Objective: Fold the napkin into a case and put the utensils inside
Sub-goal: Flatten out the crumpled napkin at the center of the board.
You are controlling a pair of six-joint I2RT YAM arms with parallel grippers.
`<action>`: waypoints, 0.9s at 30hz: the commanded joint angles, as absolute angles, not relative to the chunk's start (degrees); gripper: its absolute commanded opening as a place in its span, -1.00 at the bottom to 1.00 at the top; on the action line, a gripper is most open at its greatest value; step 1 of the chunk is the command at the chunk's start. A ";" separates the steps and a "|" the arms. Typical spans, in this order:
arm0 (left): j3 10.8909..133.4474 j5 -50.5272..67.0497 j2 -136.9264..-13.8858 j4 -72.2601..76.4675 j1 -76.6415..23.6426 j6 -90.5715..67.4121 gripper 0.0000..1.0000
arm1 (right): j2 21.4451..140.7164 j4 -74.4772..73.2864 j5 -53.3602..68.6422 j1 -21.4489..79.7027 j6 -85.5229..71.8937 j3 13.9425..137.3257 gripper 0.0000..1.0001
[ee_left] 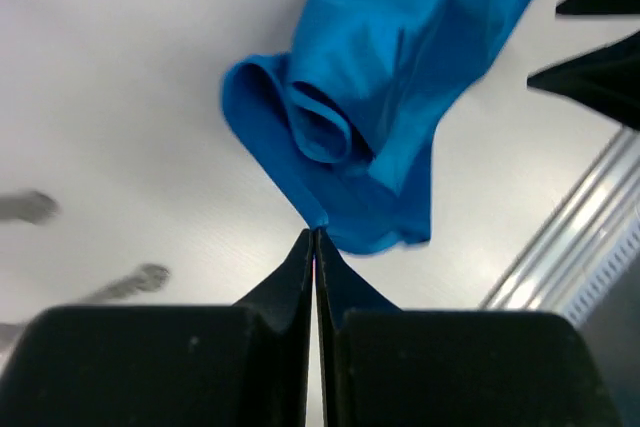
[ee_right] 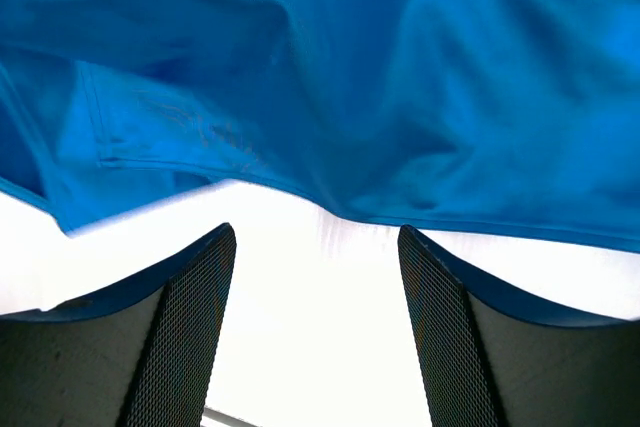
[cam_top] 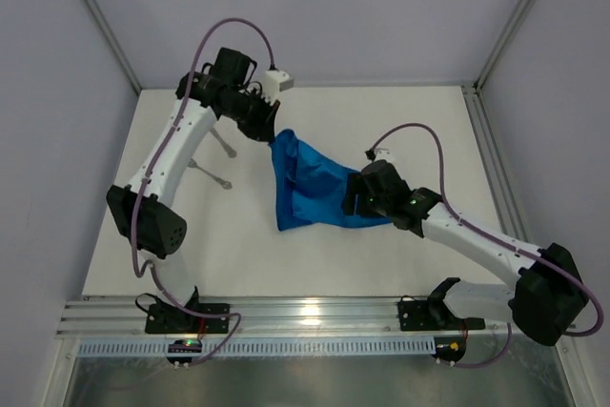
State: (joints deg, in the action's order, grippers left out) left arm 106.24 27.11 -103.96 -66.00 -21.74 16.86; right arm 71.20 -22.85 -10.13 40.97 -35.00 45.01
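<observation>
Pinching one corner of the napkin (ee_left: pixel 370 97), the left gripper (ee_left: pixel 316 237) is holding its two fingers (ee_left: pixel 290 277) pressed flat together, and the bright blue cloth is tapering to a point right at their tips. From that pinched corner the cloth is hanging and spreading away in loose rolls and folds, with one edge curling over on itself close to the grip. Across from it, the right gripper (ee_right: pixel 315 237) is standing with its jaws wide apart and nothing is sitting between them; the hemmed edge of the cloth is lying just beyond its fingertips, and bare white table (cam_top: pixel 400 121) is showing in the gap. Seen from above, the napkin is lying crumpled near the middle of the table as a rough triangle, stretching from the left gripper at its far corner down to the right gripper at its near right side. The utensils (cam_top: pixel 222 143), two slim silver pieces, are lying on the table to the left of the cloth, apart from it and partly under the left arm (cam_top: pixel 181 140); which one is the knife and which the fork is not showing clearly.
</observation>
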 commanded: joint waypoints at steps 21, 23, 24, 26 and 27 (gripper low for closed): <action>123.61 2.28 -98.79 -66.01 -43.43 17.32 -1.00 | 53.96 -31.47 -2.82 29.35 -26.45 54.59 0.36; 120.60 3.25 -98.53 -64.96 -38.71 15.65 -1.00 | 54.31 -28.85 -0.88 29.70 -28.29 51.87 0.34; 116.93 3.08 -98.35 -64.08 -36.84 15.30 -1.00 | 54.49 -28.05 1.12 30.40 -29.00 49.25 0.33; 112.26 2.55 -96.95 -60.48 -31.50 14.77 -1.00 | 55.89 -25.76 0.27 31.90 -30.67 46.77 0.32; 109.80 2.46 -96.51 -58.90 -29.72 14.94 -1.00 | 56.77 -25.23 -2.00 33.91 -31.98 44.84 0.32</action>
State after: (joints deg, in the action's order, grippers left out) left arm 114.17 4.54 -99.37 -64.16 -36.10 16.69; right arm 55.40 -28.77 -2.61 31.07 -28.82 48.01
